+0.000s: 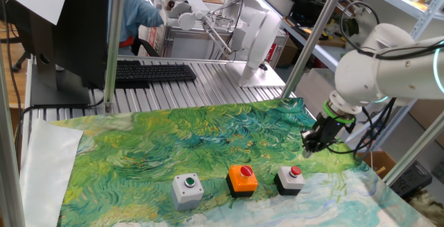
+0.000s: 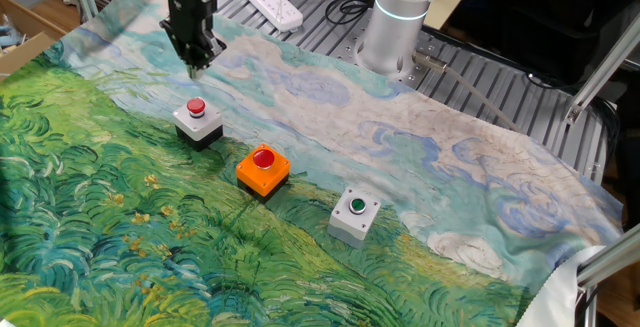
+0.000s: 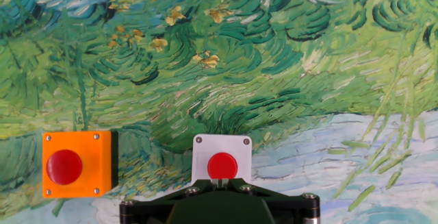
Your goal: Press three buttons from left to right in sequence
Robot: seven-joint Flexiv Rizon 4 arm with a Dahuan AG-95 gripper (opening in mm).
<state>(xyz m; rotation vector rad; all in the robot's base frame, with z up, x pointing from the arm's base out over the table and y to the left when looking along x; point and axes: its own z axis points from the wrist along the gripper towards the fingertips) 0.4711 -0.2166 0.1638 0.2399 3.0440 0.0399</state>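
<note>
Painted green cloth (image 1: 173, 140) under three button boxes, keyboard (image 1: 154, 72) behind, clenched fingers (image 2: 197, 62) near white box (image 2: 198, 122).

Three button boxes — one grey (image 1: 187, 189), one orange (image 1: 242, 180), one white (image 1: 288, 180).

Three buttons (image 1: 239, 180) lie in a row on the cloth (image 1: 173, 140).
</note>
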